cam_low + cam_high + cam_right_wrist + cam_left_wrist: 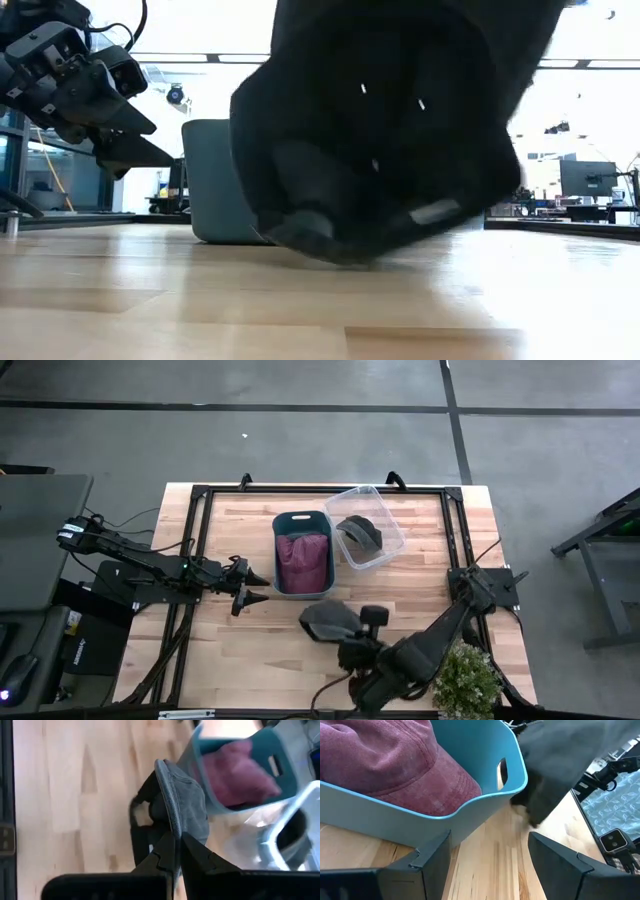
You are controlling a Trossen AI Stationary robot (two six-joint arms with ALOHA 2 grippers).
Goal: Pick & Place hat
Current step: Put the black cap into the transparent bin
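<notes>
A dark grey cap [325, 618] is held in the air over the middle of the table, just in front of the teal bin [302, 520]. It fills the low view [380, 130]. My right gripper [176, 837] is shut on it, reaching in from the near right. A maroon cap [302, 560] lies inside the teal bin, and another dark cap [360, 532] lies in the clear bin [390, 520]. My left gripper [490, 855] hovers open beside the teal bin's left wall [395, 820], touching nothing. My right gripper pinches the grey cap's brim edge [172, 822] between its two fingers, which lie roughly along the brim's rim. The crown [192, 805] extends away from the fingers toward the teal bin. The cap's lowest part [330, 250] hangs above the table.
The teal bin and the clear bin stand side by side at the table's far middle. A potted plant [465, 680] stands at the near right corner beside my right arm. Bare wood [240, 650] lies on the near left of the table.
</notes>
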